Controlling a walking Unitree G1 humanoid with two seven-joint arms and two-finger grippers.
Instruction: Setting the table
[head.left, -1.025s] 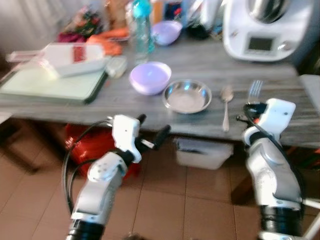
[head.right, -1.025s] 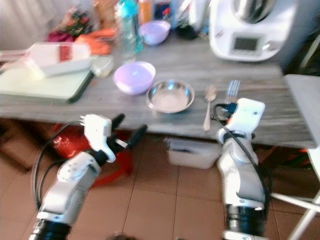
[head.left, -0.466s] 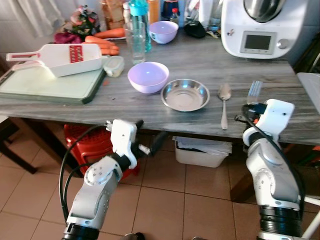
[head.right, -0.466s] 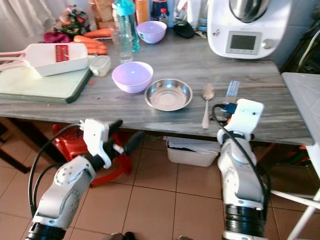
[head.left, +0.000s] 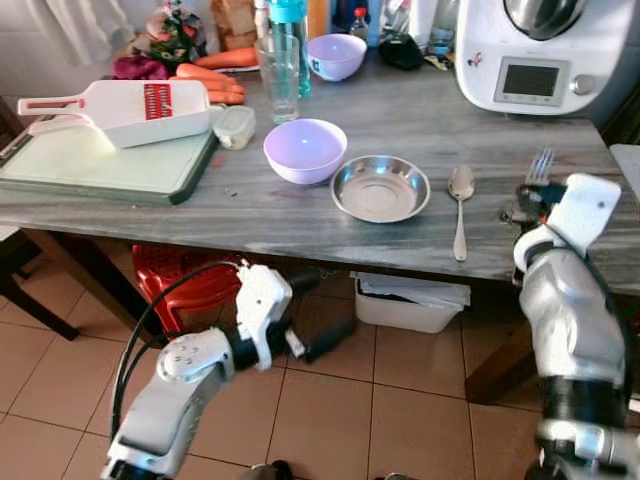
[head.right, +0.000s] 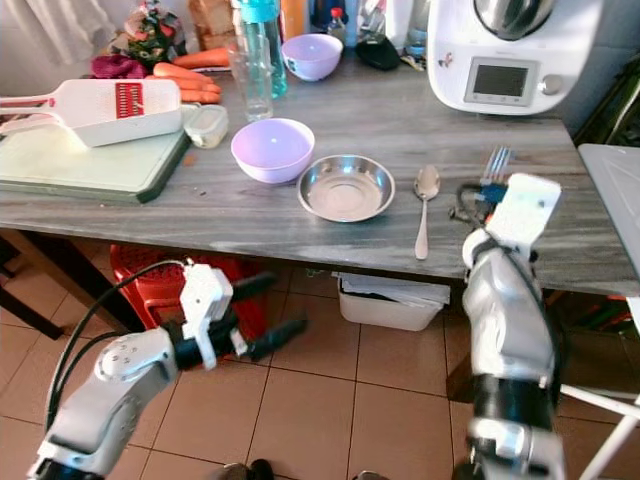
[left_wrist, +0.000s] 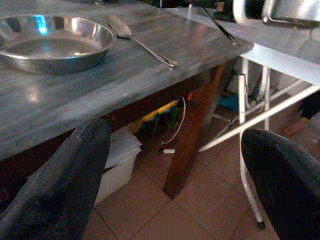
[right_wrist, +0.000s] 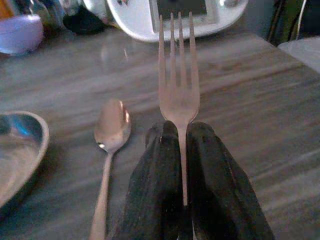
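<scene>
My right gripper (right_wrist: 182, 172) is shut on the handle of a silver fork (right_wrist: 177, 75). The fork (head.left: 541, 163) points away from me over the grey wooden table (head.left: 250, 205), just right of a spoon (head.left: 460, 205). Whether the fork touches the tabletop I cannot tell. Left of the spoon sits a shallow steel bowl (head.left: 380, 188), and beside that a lavender bowl (head.left: 305, 150). My left gripper (head.left: 322, 312) hangs open and holding nothing in front of the table's front edge, its two black fingers (left_wrist: 65, 185) spread wide.
A green cutting board (head.left: 100, 165) with a white slicer (head.left: 120, 105) lies at the left. A glass (head.left: 278, 75), bottle, small bowl (head.left: 337, 55), carrots and a white kitchen machine (head.left: 545, 50) line the back. Under the table stand a red stool (head.left: 190, 285) and white bin (head.left: 410, 300).
My left gripper has dropped slightly lower in front of the table edge. The right gripper has carried the fork a little to the right and farther over the table. The camera has shifted slightly.
</scene>
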